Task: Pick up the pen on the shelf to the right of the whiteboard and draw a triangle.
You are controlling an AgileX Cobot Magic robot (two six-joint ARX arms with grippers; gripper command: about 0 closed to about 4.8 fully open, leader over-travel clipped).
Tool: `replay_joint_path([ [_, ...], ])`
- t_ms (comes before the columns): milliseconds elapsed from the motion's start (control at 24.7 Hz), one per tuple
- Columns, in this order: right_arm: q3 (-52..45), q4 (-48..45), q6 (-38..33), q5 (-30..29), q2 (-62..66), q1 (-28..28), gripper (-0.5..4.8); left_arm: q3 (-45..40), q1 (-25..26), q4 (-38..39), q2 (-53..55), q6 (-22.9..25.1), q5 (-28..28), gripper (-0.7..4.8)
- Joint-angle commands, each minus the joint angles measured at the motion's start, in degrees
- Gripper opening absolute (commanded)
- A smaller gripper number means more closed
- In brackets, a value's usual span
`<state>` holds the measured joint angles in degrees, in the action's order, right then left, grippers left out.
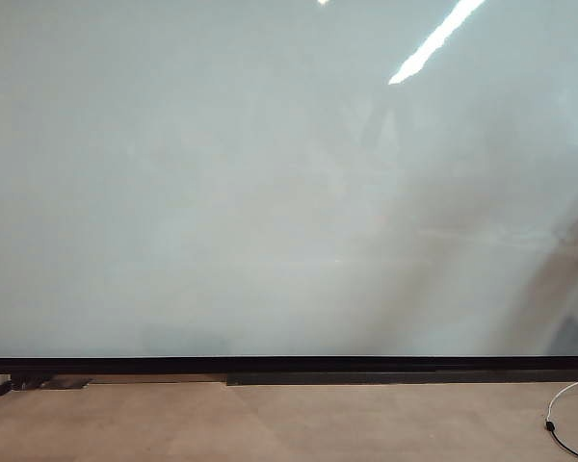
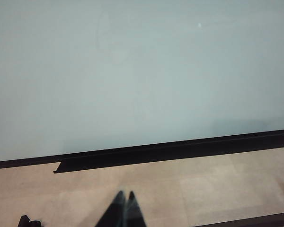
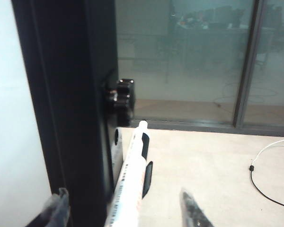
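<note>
My right gripper (image 3: 125,208) stands spread, blurred fingertips either side of the pen (image 3: 130,182) without touching it; the pen lies beside the whiteboard's black frame (image 3: 68,109). A black clamp-like fitting (image 3: 120,100) sits past the pen's tip. My left gripper (image 2: 124,208) is pressed together, holding nothing, above the floor (image 2: 203,184). The exterior view shows part of the whiteboard (image 1: 270,192), unmarked, and a white cable (image 1: 564,404) at lower right.

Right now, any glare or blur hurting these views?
Exterior view: bright streaks glare on the whiteboard, no triangle drawn. Left wrist view: soft; left gripper tips together, blurred. Right wrist view: right gripper fingertips out of focus, open around the pen.
</note>
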<state>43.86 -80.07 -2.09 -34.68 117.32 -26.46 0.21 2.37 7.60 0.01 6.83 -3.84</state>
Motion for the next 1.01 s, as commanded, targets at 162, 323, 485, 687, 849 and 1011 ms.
replay_joint_path([
  [162, 0.17, -0.52, -0.68, -0.22, -0.15, -0.07, 3.01, 0.2, -0.02, -0.35, 0.0, 0.04, -0.02, -0.05],
  [323, 0.17, 0.52, -0.66, -0.2, -0.15, -0.15, 3.01, 0.2, -0.02, -0.35, 0.0, 0.04, -0.02, -0.05],
  [485, 0.17, 0.5, -0.66, -0.2, -0.15, -0.17, 3.01, 0.2, -0.02, -0.35, 0.0, 0.04, -0.02, -0.05],
  [687, 0.17, 0.81, -0.7, -0.2, 0.44, -0.17, 3.0, 0.2, -0.02, -0.35, 0.0, 0.04, -0.02, -0.05],
  [849, 0.17, 0.48, -0.7, -1.46, 0.9, -0.15, 2.29, 0.2, -0.02, -0.35, 0.0, 0.04, -0.02, -0.05],
  [1011, 0.17, 0.02, -0.7, -1.46, 0.9, -0.15, 2.29, 0.2, -0.02, -0.35, 0.0, 0.04, -0.02, -0.05],
])
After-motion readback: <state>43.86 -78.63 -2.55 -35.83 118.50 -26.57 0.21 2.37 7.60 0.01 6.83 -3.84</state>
